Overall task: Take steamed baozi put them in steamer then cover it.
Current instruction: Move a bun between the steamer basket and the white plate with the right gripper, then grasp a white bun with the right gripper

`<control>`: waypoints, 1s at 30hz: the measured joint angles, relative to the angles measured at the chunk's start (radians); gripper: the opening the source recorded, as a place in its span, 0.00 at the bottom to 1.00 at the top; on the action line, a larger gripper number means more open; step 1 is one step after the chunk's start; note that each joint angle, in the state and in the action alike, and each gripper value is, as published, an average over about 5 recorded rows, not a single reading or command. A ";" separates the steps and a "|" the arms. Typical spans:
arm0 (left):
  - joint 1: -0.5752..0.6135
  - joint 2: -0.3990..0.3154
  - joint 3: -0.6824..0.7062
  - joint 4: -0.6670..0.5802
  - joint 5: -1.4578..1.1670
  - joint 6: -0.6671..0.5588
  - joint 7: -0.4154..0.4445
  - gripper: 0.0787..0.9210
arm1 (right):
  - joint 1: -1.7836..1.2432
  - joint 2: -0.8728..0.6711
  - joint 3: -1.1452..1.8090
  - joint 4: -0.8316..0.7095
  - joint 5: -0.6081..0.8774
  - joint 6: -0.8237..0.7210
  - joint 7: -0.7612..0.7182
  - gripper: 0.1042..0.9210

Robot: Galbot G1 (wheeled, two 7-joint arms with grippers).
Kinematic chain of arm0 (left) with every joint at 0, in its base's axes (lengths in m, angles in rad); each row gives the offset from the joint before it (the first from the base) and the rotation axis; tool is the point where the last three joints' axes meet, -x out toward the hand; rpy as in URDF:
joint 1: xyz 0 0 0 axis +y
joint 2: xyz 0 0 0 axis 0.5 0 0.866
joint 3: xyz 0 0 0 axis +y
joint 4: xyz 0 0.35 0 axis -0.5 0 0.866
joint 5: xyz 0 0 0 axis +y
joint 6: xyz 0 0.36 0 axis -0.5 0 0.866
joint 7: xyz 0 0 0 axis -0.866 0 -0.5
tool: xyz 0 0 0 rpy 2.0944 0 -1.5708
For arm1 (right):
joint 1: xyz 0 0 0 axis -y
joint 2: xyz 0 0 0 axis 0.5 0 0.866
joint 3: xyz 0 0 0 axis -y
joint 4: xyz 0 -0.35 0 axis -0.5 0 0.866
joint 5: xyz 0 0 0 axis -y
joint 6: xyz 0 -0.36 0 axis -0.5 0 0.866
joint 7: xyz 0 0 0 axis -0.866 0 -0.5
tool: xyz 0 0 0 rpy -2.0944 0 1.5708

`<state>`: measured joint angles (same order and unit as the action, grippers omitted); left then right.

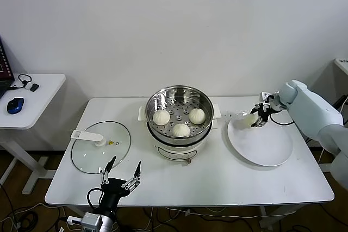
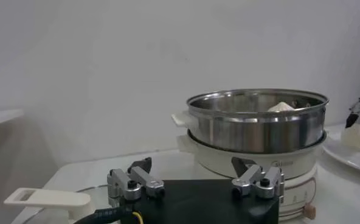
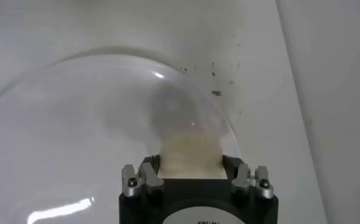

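Observation:
The steel steamer stands mid-table with three white baozi on its perforated tray; in the left wrist view the steamer rises just ahead. At the far-left rim of the white plate lies another baozi, and my right gripper is shut on it. In the right wrist view that baozi fills the gap of the right gripper, resting on the plate. The glass cover lies flat left of the steamer. My left gripper waits open at the front edge, holding nothing.
The cover's white handle points to the left. A small side table with a blue mouse stands off to the left. The plate's near part is bare. The table's front edge runs close to my left gripper.

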<state>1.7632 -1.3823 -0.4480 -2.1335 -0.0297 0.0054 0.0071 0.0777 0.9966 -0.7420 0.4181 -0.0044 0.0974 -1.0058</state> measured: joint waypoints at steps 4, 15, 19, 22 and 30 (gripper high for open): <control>-0.001 0.000 0.000 0.002 0.000 -0.001 0.000 0.88 | -0.008 0.009 0.014 -0.008 -0.010 0.000 0.008 0.82; -0.001 0.001 -0.001 -0.007 -0.003 0.000 -0.001 0.88 | 0.028 -0.009 -0.017 0.022 0.017 -0.017 0.013 0.88; 0.003 0.003 -0.001 -0.013 -0.004 0.001 -0.002 0.88 | 0.098 -0.042 -0.113 0.085 0.102 -0.045 -0.019 0.88; 0.008 0.006 -0.002 -0.019 -0.004 -0.001 -0.001 0.88 | 0.175 -0.072 -0.217 0.154 0.188 -0.066 -0.052 0.88; 0.020 0.010 0.002 -0.033 -0.005 -0.006 -0.002 0.88 | 0.408 -0.144 -0.501 0.376 0.410 -0.127 -0.105 0.88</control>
<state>1.7834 -1.3726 -0.4459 -2.1664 -0.0343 -0.0011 0.0053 0.4857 0.8525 -1.2433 0.7945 0.4052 -0.0297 -1.1104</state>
